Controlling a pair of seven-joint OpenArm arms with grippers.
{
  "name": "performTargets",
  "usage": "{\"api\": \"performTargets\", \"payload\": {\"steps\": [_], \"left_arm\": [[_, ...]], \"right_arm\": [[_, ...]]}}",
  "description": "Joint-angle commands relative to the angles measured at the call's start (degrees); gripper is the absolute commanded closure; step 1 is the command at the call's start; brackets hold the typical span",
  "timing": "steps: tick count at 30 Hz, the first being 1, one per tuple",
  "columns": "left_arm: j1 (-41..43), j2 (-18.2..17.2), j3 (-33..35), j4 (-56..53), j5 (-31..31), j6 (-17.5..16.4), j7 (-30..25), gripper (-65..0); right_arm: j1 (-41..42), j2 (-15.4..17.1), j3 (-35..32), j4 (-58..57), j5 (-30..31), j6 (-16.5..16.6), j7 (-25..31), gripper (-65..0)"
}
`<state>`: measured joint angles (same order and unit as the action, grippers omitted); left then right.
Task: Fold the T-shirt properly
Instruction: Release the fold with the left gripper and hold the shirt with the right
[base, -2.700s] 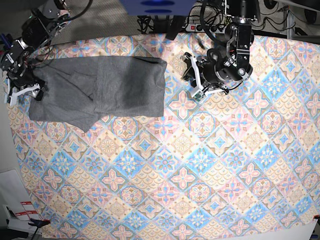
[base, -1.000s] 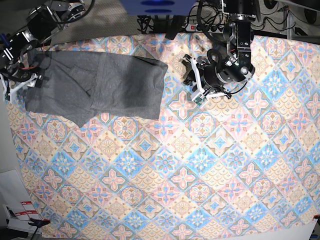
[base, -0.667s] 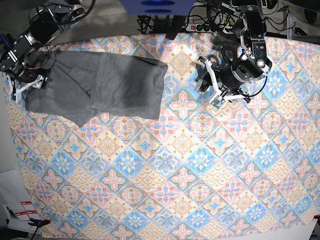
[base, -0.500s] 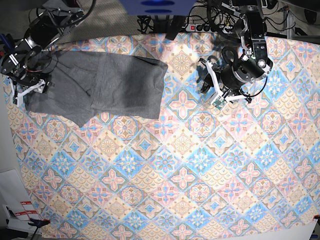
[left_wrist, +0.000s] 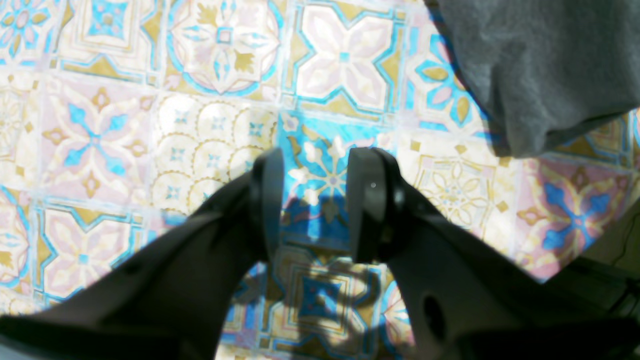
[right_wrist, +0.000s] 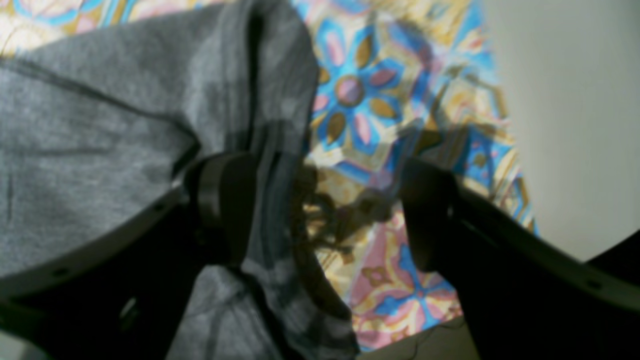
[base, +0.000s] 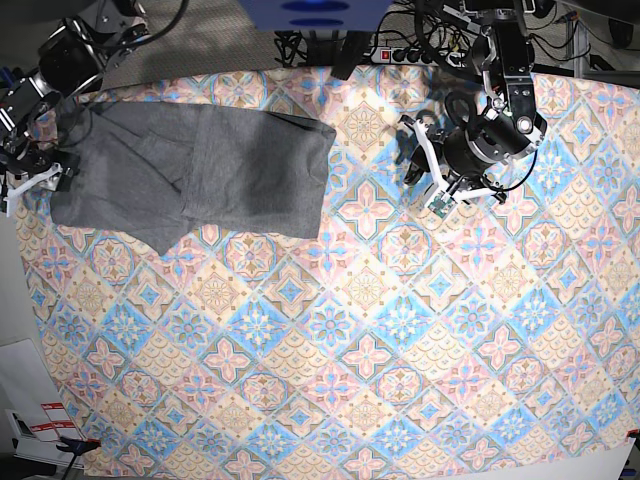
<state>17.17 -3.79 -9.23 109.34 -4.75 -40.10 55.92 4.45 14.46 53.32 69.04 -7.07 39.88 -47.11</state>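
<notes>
The grey T-shirt (base: 200, 170) lies flat and partly folded at the back left of the table, one flap hanging toward the front at its left. My right gripper (base: 30, 172) is at the shirt's left edge. In the right wrist view it (right_wrist: 327, 210) stands wide open, one finger (right_wrist: 225, 200) over the T-shirt (right_wrist: 100, 150) and the other over bare cloth, the shirt's edge lying between them. My left gripper (base: 422, 165) hovers right of the shirt. It (left_wrist: 317, 200) is open and empty, and a T-shirt corner (left_wrist: 540, 65) shows at upper right.
A colourful tile-patterned cloth (base: 380, 330) covers the whole table. Cables and a power strip (base: 400, 50) run along the back edge. Papers (base: 40, 425) lie off the front left corner. The table's left edge and pale floor (right_wrist: 565, 100) are right beside the right gripper.
The left arm has swung to the right, away from the shirt's right edge. The right gripper has shifted slightly left along the shirt's left edge. The shirt has barely moved.
</notes>
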Motion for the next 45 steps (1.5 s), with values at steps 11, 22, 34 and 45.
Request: {"api": "performTargets", "payload": {"steps": [11,22,34,45], "left_arm": [[-0.25,-0.12,-0.22,0.86,-0.74,0.1,-1.11,-20.7],[-0.25,-0.91,-0.22,0.95,-0.65,0.1,-1.11,-20.7],[-0.86,-1.26,-0.22,0.86,-0.65,0.1,-1.11,-20.4],[-1.83,-1.17,-0.22,0.68,-0.56,0.1,-1.11,-20.4]], "right_arm": [[0.61,-0.52,0.09,-3.76,1.14,0.12,1.27,-44.6],[0.69,-0.61,0.09,-14.31,3.6,0.12,6.54,-44.3],[0.17,-0.61,-0.18,-13.87,3.25,0.12,1.18,-10.2],[-6.43,-4.39,-3.43,5.56,3.16,0.12,-1.28,-2.1]]}}
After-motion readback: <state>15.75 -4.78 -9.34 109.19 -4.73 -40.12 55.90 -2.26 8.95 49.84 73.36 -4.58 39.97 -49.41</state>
